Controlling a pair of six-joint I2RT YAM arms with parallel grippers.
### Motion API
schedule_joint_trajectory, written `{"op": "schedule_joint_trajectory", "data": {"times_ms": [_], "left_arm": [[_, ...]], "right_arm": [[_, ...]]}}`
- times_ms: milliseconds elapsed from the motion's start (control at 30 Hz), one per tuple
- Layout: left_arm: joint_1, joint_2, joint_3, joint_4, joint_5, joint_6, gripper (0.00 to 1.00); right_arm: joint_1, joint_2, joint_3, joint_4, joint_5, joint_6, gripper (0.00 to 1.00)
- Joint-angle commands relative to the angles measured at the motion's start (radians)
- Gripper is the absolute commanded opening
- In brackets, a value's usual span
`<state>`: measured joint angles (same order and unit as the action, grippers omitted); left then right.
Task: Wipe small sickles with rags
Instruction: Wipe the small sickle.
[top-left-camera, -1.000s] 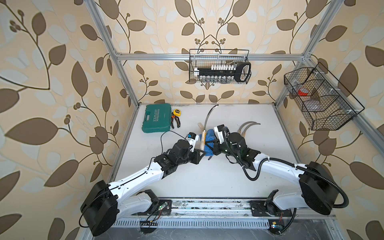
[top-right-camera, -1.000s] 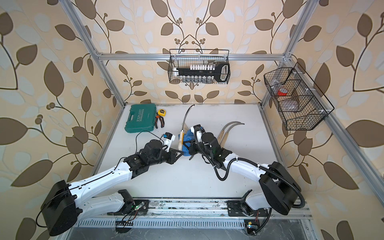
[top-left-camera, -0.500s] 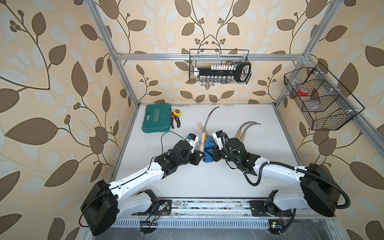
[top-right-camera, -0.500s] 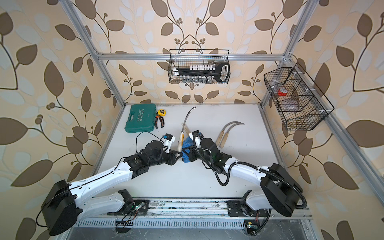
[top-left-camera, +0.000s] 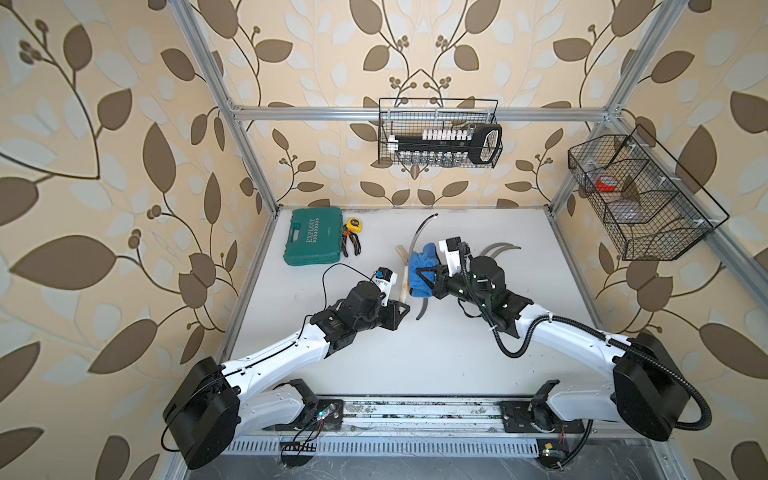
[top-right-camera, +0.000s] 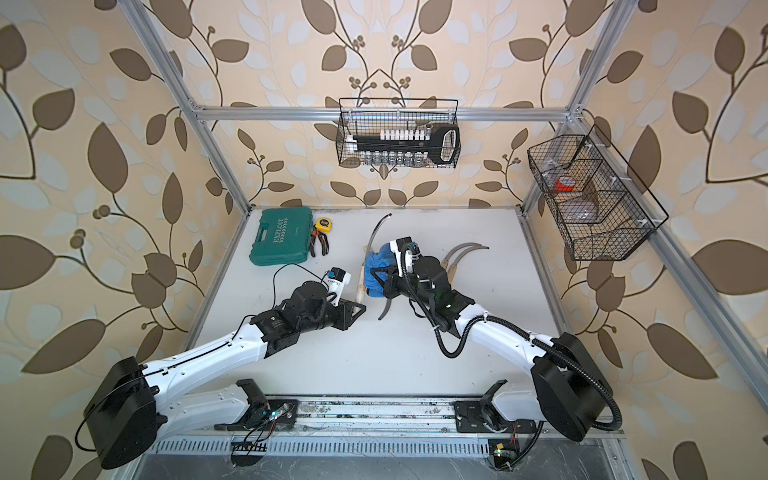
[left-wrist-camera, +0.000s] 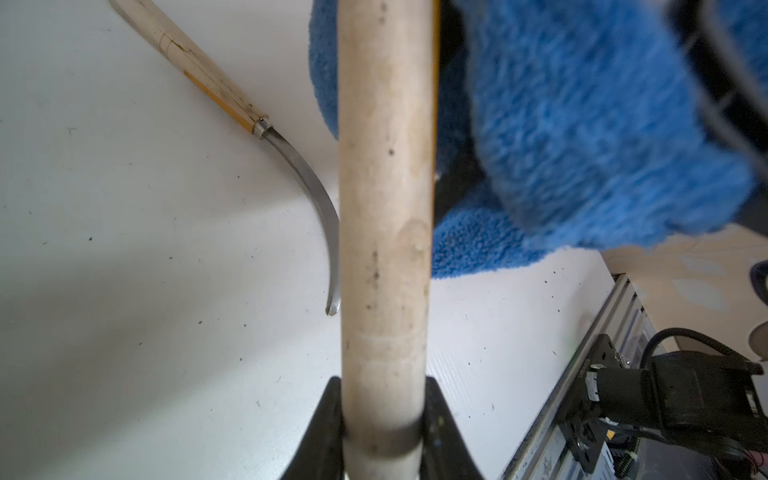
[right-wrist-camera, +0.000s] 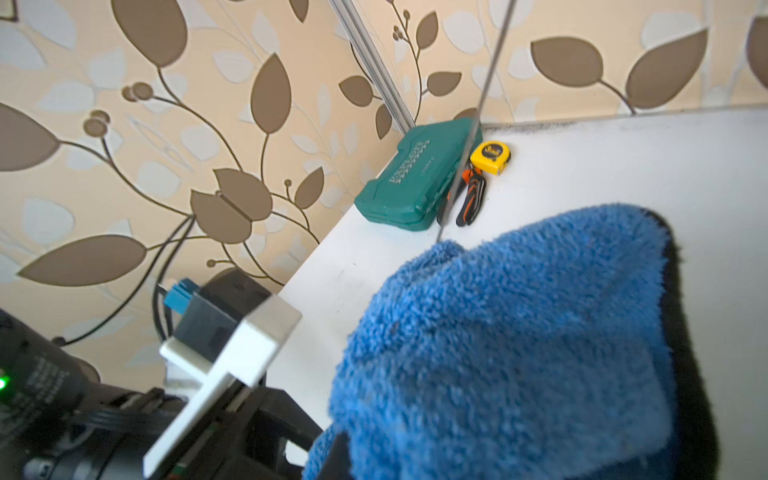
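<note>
Your rag (top-left-camera: 420, 266) is folded over the blade of the sickle (left-wrist-camera: 384, 208) above mid-counter and is clenched in your right tool (top-left-camera: 420, 279). Your left tool (left-wrist-camera: 384, 430) grips that sickle's pale handle. A second sickle (left-wrist-camera: 189, 58) lies flat beneath them, and two more sickles (top-left-camera: 496, 248) lie just beyond your right arm.

The white counter (top-left-camera: 415, 357) is speckled with dark grit. An aluminium frame (top-left-camera: 415, 111) and leaf-patterned wallpaper enclose it. One wire basket (top-left-camera: 436, 99) hangs on the back wall, another basket (top-left-camera: 648, 232) on the right.

Half a second ago the rag sat nearer the handle; now it is further up the blade, and your left grip is unchanged.

The green case (top-left-camera: 313, 243) in the far left corner reads "EXPLOIT". The tape measure (top-left-camera: 353, 224) and pliers (top-left-camera: 353, 246) lie beside it, and the tape measure's label is too small to read.
</note>
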<state>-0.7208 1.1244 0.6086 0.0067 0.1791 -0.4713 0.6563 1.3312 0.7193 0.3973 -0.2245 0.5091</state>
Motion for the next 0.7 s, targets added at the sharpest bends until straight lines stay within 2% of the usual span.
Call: {"op": "schedule_joint_trajectory", "data": {"times_ms": [0,100,233,467,667], "left_arm": [[-0.005,0.016,0.007,0.052,-0.001,0.005,0.00],[-0.005,0.030,0.011,0.063,0.003,0.005,0.00],[-0.005,0.049,0.011,0.072,-0.003,-0.001,0.00],[-0.006,0.014,-0.026,0.113,0.026,-0.014,0.00],[-0.012,0.010,-0.046,0.121,0.035,-0.024,0.00]], "right_arm": [[0.030,-0.022,-0.100,0.065,-0.039,0.019,0.00],[0.097,-0.037,-0.179,0.114,-0.022,0.019,0.00],[0.117,-0.070,-0.212,0.130,-0.034,0.024,0.00],[0.102,-0.044,-0.109,0.090,-0.002,0.003,0.00],[0.005,0.020,0.021,0.040,-0.033,0.006,0.00]]}}
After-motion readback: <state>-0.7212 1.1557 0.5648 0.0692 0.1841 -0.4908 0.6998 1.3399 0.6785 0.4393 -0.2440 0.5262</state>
